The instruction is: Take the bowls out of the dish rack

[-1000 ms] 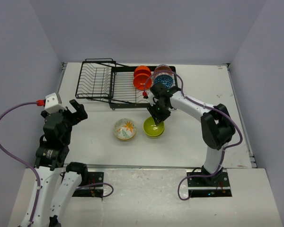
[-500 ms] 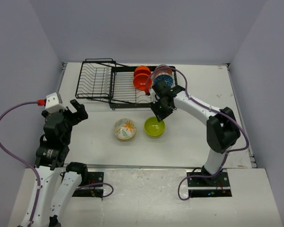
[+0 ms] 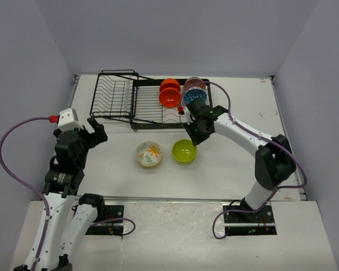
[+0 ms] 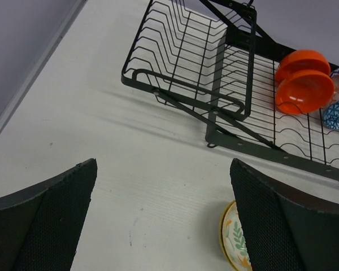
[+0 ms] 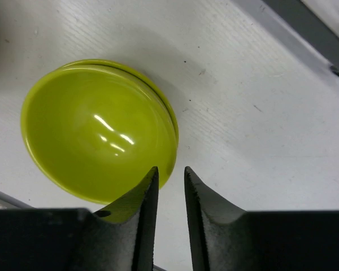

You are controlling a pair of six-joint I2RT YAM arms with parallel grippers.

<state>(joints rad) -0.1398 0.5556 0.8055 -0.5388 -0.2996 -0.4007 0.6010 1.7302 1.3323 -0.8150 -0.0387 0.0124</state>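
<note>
The dish rack (image 3: 124, 101) is lying across the far part of the table (image 3: 243, 164). Bowls are standing on edge in its right end: one pair (image 3: 170, 94) on the left, another pair (image 3: 195, 90) just beside it on the right. In front of the rack, a left bowl (image 3: 149, 154) and a right bowl (image 3: 184, 151) are sitting side by side on the table. The right gripper (image 3: 188, 138) is hanging between that right bowl and the rack.

Blue bowl (image 3: 192, 94) at right end of dish rack (image 3: 118, 101) partly behind right arm (image 3: 237, 131); pinkish bowl (image 3: 192, 83) behind it mostly hidden. Floral bowl (image 4: 231, 240) in front of rack cut by left wrist view's bottom edge.
</note>
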